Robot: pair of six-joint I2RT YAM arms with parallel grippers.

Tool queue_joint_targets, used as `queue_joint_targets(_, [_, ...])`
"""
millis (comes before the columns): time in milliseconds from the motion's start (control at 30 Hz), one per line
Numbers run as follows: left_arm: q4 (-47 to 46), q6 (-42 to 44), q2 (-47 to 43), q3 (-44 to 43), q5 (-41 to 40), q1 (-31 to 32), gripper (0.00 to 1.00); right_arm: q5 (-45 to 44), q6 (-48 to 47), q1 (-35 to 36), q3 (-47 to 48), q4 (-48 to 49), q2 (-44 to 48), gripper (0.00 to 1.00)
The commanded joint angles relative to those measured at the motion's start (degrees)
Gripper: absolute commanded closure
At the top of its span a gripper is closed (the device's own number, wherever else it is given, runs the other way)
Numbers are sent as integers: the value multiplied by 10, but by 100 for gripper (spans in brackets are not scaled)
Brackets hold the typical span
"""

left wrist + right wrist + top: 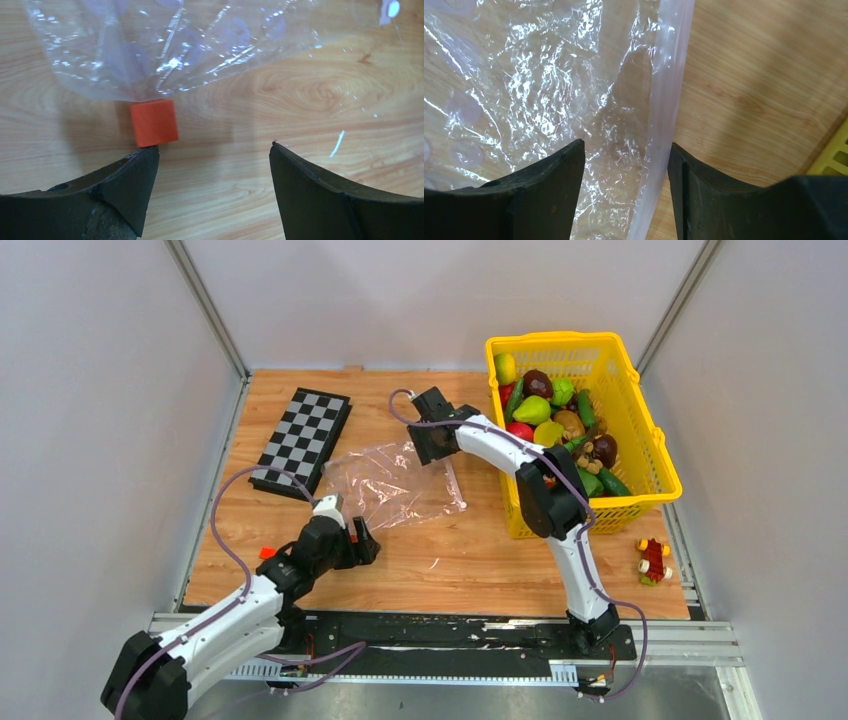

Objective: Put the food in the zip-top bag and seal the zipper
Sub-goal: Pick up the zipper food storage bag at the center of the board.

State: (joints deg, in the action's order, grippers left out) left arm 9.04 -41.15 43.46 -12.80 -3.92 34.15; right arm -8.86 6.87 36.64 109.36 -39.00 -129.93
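Note:
The clear zip-top bag lies flat and empty on the wooden table. Its pinkish zipper runs along its right edge. The food is piled in the yellow mesh basket. My right gripper is open over the bag's upper right corner. In the right wrist view the right gripper has its jaws either side of the zipper and the crinkled bag. My left gripper is open and empty just below the bag's near edge. In the left wrist view the left gripper faces the bag.
A small orange block sits at the bag's near edge, by my left finger. A folded chessboard lies at the back left. A small red-and-yellow toy lies at the right front. The basket corner shows in the right wrist view.

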Motion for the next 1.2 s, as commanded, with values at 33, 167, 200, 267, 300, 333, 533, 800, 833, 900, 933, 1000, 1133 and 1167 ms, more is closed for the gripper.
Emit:
queue_joint_targets(33, [67, -38, -43, 8, -115, 2, 11, 22, -6, -3, -14, 25, 26, 45])
queue_joint_targets(167, [109, -53, -79, -3, -156, 3, 11, 30, -5, -4, -31, 30, 46, 60])
queue_joint_targets(200, [123, -59, -88, -6, -168, 3, 11, 32, -3, -4, -37, 32, 54, 63])
queue_joint_targets(267, [141, -68, -102, -9, -192, 3, 10, 40, -1, -4, -47, 37, 69, 74])
queue_joint_targets(300, [143, -72, -108, -10, -195, 3, 10, 43, 0, -3, -51, 38, 75, 74])
queue_joint_targets(333, [131, -66, -114, -12, -181, 3, 10, 46, 0, -4, -54, 38, 82, 74])
queue_joint_targets(533, [19, -27, -117, -24, -44, 3, 12, 44, 0, -4, -74, 40, 126, 94])
queue_joint_targets(800, [-129, -63, -45, -13, 86, 17, 18, 52, 18, -4, -112, 61, 167, 100])
queue_joint_targets(833, [-131, -60, -37, -17, 81, 17, 18, 56, 20, -4, -113, 62, 169, 100])
queue_joint_targets(900, [-141, -60, -16, -21, 75, 18, 18, 65, 25, -4, -117, 64, 172, 100])
queue_joint_targets(933, [-138, -61, -10, -25, 65, 18, 18, 70, 27, -4, -116, 62, 174, 100])
queue_joint_targets(1000, [-111, -62, 1, -33, 21, 18, 17, 76, 31, -4, -119, 61, 178, 100])
queue_joint_targets(1133, [-64, -60, 16, -20, -106, 18, 15, 80, 33, -4, -130, 65, 194, 100])
queue_joint_targets(1167, [-44, -63, 13, -21, -137, 18, 14, 80, 31, -4, -131, 63, 197, 100])
